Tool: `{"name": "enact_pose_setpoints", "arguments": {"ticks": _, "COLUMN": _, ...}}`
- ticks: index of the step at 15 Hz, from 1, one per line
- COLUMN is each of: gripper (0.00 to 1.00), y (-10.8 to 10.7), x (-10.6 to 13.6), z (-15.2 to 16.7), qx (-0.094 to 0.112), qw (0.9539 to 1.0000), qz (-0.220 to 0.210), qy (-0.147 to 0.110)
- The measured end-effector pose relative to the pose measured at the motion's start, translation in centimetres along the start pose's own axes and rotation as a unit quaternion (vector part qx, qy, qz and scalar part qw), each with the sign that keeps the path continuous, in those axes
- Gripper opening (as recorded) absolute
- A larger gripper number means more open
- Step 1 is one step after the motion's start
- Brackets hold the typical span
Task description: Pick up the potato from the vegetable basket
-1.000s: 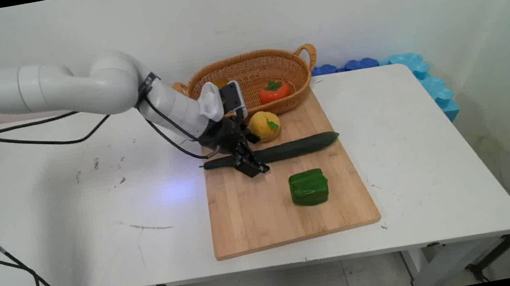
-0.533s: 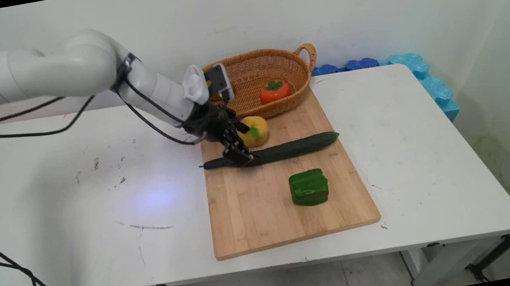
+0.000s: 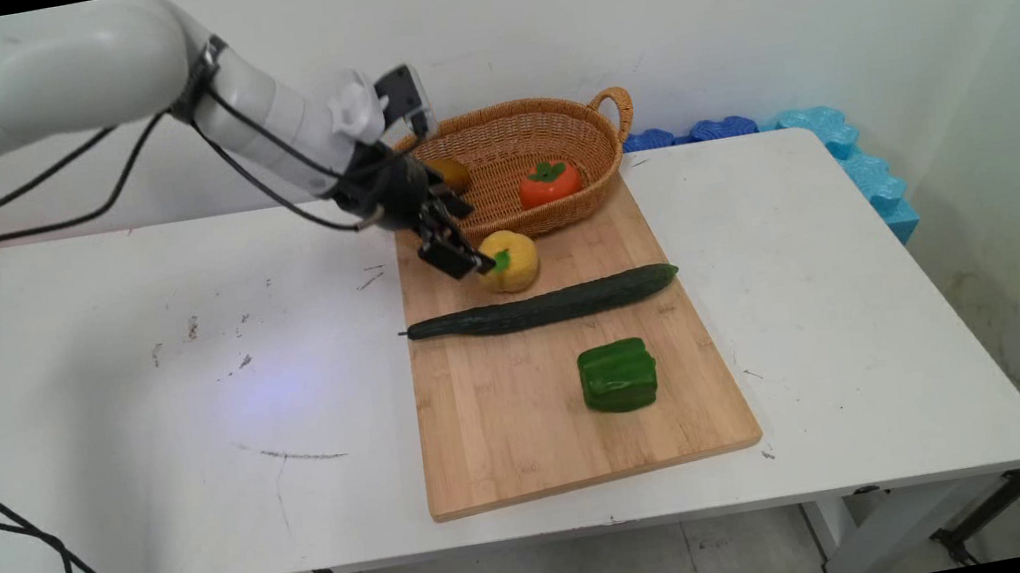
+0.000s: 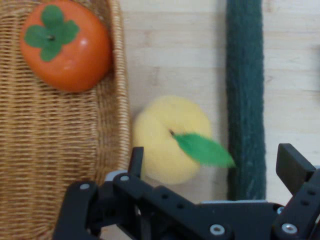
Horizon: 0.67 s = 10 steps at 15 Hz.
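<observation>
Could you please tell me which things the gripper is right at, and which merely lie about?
At the gripper: the open gripper hangs by the yellow fruit, with the cucumber close by.
Lying about: orange fruit in basket, green pepper, cutting board.

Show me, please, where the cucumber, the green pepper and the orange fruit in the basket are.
cucumber (image 3: 541, 306), main view, middle of its length.
green pepper (image 3: 618, 375), main view, centre of its top face.
orange fruit (image 4: 67, 47), hand view, its skin just below the green leaves.
</observation>
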Motion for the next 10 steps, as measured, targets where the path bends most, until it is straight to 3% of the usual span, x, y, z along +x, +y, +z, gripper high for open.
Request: {"name": "enact_pose_setpoints", "arguments": {"ticks": 10, "gripper": 1.0, "y": -7.3, "x": 2.0, "z": -1.6, "qx": 0.049, "qw": 0.9987, "qz": 0.005, "qy": -0.01}}
